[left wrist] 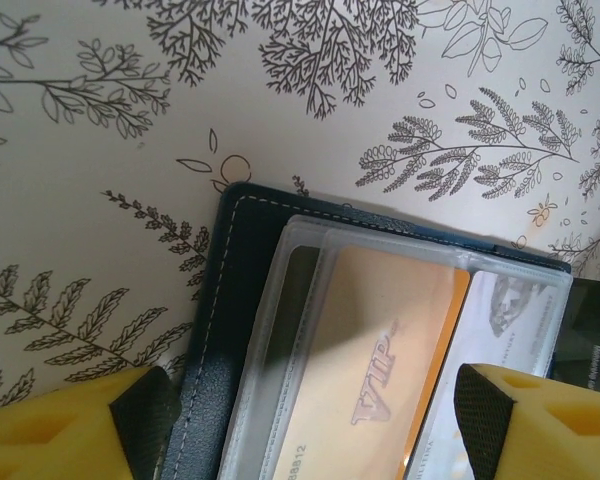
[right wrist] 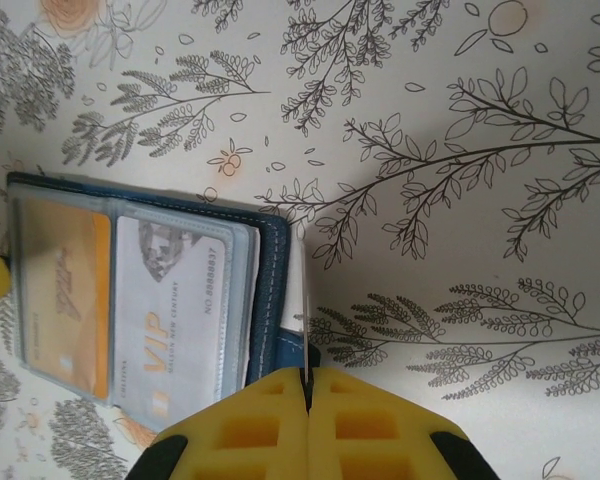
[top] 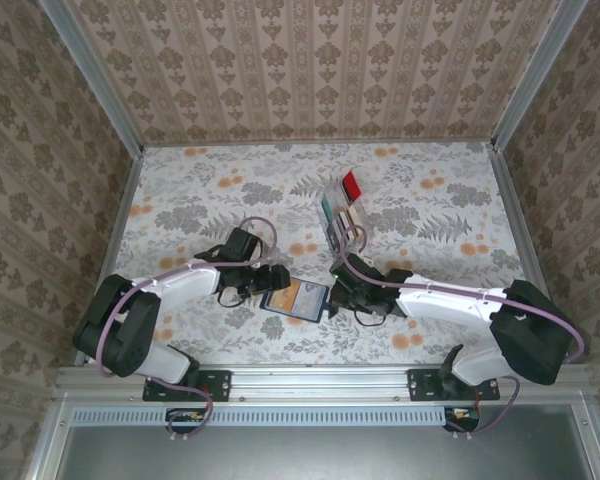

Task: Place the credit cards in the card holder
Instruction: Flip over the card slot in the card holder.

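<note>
The near part of the open card holder [left wrist: 225, 300] was cut off by the frame in the left wrist view, and print on the white-grey card [right wrist: 170, 320] was mostly too small to read. The right gripper [right wrist: 308, 425] had its pads pressed together on a thin card [right wrist: 305, 335] seen edge-on, its dark, printed face partly visible in the left wrist view. The left gripper [left wrist: 300, 435] stood spread, one pad by the holder's left edge and the other over the holder; contact could not be judged. A clear slotted rack [top: 342, 222] with a red card [top: 352, 183] stood farther back on the floral table [top: 200, 190]. The holder lay flat between the grippers, long axis left to right, with a tan-orange card [left wrist: 380, 360] sleeved beside the white-grey one.
</note>
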Motion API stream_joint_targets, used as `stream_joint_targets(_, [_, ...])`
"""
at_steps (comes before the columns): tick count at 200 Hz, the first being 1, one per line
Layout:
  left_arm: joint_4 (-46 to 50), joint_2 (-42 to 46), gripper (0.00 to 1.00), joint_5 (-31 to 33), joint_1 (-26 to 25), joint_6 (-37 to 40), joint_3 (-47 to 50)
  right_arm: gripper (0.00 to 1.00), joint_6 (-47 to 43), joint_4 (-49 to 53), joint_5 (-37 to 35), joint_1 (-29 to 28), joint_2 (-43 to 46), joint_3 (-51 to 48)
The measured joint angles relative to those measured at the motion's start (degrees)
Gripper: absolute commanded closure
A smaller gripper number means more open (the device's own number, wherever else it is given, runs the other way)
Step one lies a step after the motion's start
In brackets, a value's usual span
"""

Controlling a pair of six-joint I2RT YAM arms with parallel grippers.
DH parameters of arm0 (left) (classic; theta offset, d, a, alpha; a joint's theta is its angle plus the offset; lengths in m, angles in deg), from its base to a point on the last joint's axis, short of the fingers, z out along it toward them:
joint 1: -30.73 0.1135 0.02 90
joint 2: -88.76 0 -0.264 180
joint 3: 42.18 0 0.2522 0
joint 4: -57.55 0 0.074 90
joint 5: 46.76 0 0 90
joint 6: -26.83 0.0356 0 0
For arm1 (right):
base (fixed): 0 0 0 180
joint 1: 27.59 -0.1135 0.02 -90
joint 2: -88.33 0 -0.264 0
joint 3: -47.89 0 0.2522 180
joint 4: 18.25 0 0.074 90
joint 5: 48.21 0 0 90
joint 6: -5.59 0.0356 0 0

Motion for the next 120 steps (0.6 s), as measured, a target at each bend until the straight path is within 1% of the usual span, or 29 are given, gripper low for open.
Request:
stream_joint_targets(32, [0.0,0.0,0.21,1.4,-0.7,0.4,0.0,1.00,1.7,-1.9,-1.0,0.0,2.5,-0.9])
stream_joint_targets(52, [0.0,0.0,0.21,1.7,-0.7,0.6,0.0,1.00,3.0,-5.2,-1.0,0.0,3.1,-2.6])
stream_joint_targets(120, [0.2,0.0,0.24,2.7,-1.5,0.9,0.0,1.00,5.4,-14.2,0.3,0.0,-2.4,-5.0])
